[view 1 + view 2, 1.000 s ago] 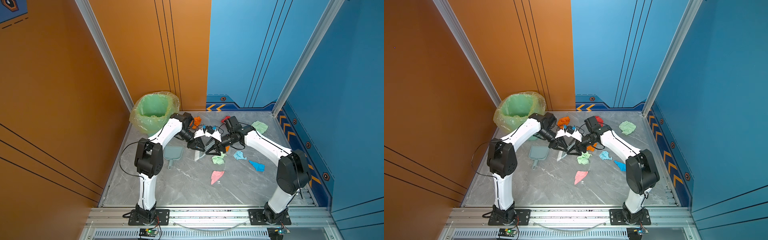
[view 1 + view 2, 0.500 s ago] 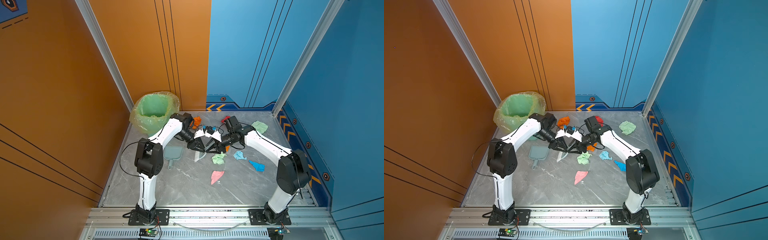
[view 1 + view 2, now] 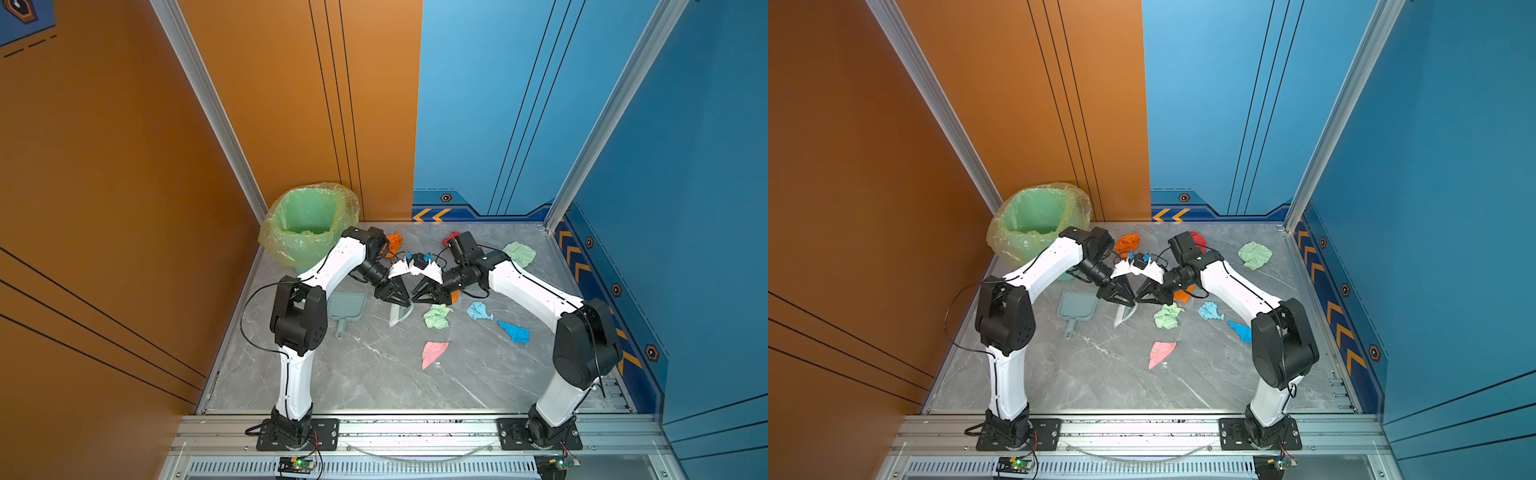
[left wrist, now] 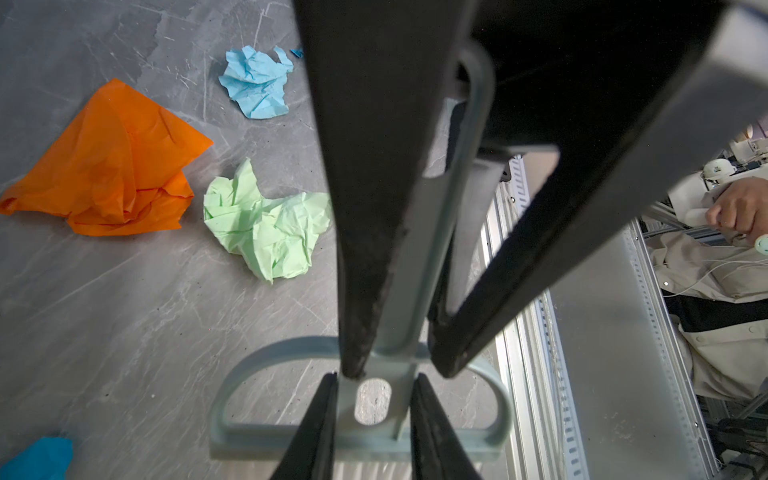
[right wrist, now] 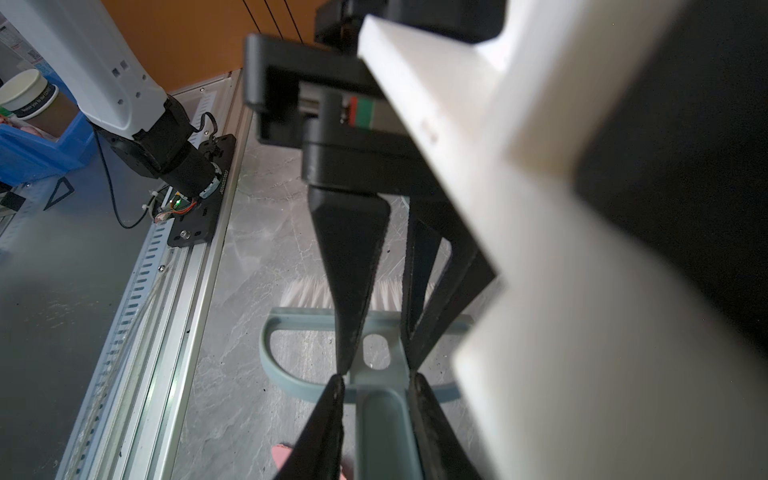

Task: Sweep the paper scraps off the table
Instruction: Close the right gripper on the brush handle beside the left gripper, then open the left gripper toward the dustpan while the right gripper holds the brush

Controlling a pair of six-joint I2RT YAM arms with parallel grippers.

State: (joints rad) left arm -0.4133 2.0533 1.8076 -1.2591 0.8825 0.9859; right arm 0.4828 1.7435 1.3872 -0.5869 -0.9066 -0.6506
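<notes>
**Brush shared between two hands, sweeping not yet begun**

Over the middle of the desk [image 3: 332, 382] the two arms meet on one tool, the pale blue brush [image 3: 398, 319]. The left hand [image 4: 375, 378] is closed narrow on the neck of the brush, beside the oval hole in its head. The right hand [image 5: 376, 379] is closing its fingers from both sides of the handle, a little further along the stem. So only the left hand has a pinch on the brush so far. The brush stands upright with its bristles pointing down at the marble. I cannot tell whether they touch it.

The dustpan [image 3: 348, 309] lies flat on the desk just left of the brush, with nothing holding it. The lined bin [image 3: 309, 220] stands in the far left corner.

The paper scraps all lie loose on the desk. A pale green ball [image 3: 437, 316] and an orange sheet [image 3: 455, 296] are nearest the brush. A light blue scrap [image 3: 478, 311] and a darker blue scrap [image 3: 514, 331] lie to the right of them. A pink scrap [image 3: 433, 353] is nearer the front. An orange ball [image 3: 394, 240], a red scrap [image 3: 449, 239] and a second green scrap [image 3: 519, 253] lie toward the far edge.

I read this step as a handover of the brush. Next, one hand should let go, probably the left, which sits nearest the dustpan. It should open fully before the arms part, or the handle may twist. The freed hand could then set the pan's lip toward the green ball while the brush draws the light paper in gently.
</notes>
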